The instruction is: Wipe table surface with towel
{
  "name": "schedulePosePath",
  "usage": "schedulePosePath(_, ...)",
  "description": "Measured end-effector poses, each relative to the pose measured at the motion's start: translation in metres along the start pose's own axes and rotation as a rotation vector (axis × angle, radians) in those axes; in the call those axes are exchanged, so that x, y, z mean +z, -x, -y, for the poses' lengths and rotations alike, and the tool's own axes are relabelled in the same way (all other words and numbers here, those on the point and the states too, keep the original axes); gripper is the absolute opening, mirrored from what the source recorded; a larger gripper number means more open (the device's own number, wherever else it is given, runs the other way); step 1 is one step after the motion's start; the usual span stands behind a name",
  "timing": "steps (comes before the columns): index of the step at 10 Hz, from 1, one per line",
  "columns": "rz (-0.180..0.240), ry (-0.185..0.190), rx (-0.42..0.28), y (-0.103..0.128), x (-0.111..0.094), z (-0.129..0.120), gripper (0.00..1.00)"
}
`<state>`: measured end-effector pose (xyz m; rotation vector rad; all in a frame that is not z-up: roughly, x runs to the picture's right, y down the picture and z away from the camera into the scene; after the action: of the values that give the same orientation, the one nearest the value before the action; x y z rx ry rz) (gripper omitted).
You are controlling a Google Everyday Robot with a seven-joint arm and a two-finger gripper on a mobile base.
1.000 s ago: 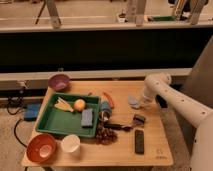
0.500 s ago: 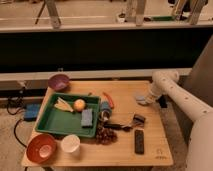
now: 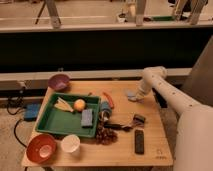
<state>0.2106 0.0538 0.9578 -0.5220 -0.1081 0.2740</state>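
Showing the wooden table [image 3: 150, 115] from above and in front, with the white arm [image 3: 167, 90] reaching in from the right edge and bending down at its elbow toward the far right part of the tabletop. The gripper [image 3: 136, 96] sits low over the surface at the end of the forearm, and directly beside and partly under it lies the small grey-blue towel [image 3: 131, 94], touching the wood; the fingers are closed on the cloth. Compared with the view half a second earlier, the gripper has travelled a little to the left, toward the table's middle, and the towel is still at its tip. Left of the gripper, close by, lies a red-orange tool [image 3: 109, 99], and beyond that the green tray [image 3: 52, 121] holds an orange [image 3: 79, 104], a yellowish item [image 3: 63, 104] and a blue-grey sponge [image 3: 87, 117]. Farther left and toward the back stands a purple bowl [image 3: 59, 81]. Nearer the camera than the gripper are a small dark object [image 3: 139, 119], a black remote [image 3: 139, 141] and a cluster of dark grapes [image 3: 106, 135]. At the front left corner, well apart from the gripper, sit a red bowl [image 3: 41, 148] and a white cup [image 3: 70, 144]. None of these other items has shifted between the two views.
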Motion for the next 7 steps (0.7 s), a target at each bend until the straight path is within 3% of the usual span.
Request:
schedulePosePath(2,0.019,0.009,-0.057,0.027,0.005,-0.002,0.08)
schedulePosePath(4,0.021,0.03,-0.106,0.036,0.01,-0.011,0.08)
schedulePosePath(7,0.002,0.054,-0.143,0.024,0.003,-0.045,0.08)
